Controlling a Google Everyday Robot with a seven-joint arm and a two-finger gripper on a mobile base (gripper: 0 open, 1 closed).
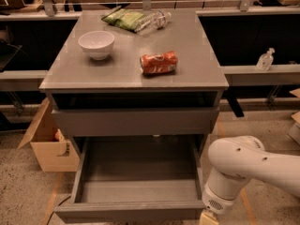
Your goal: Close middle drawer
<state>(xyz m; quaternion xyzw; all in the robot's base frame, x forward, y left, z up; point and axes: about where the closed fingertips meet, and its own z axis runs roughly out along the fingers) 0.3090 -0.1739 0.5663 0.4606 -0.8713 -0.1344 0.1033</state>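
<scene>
The middle drawer [136, 177] is pulled far out of the grey cabinet [136, 74], and its grey box interior is empty. Its flat front panel [131, 212] lies along the bottom of the camera view. My white arm [239, 172] reaches down at the lower right. Only a pale tip of my gripper [208, 218] shows at the bottom edge, just right of the drawer's front right corner. The rest of the gripper is cut off by the frame.
On the cabinet top lie a white bowl [96, 44], an orange can [159, 63] on its side, a green bag [123, 18] and a clear bottle [154, 20]. A cardboard box [47, 144] stands on the floor at the left. A dark shelf [262, 69] holds a small bottle [265, 60] at the right.
</scene>
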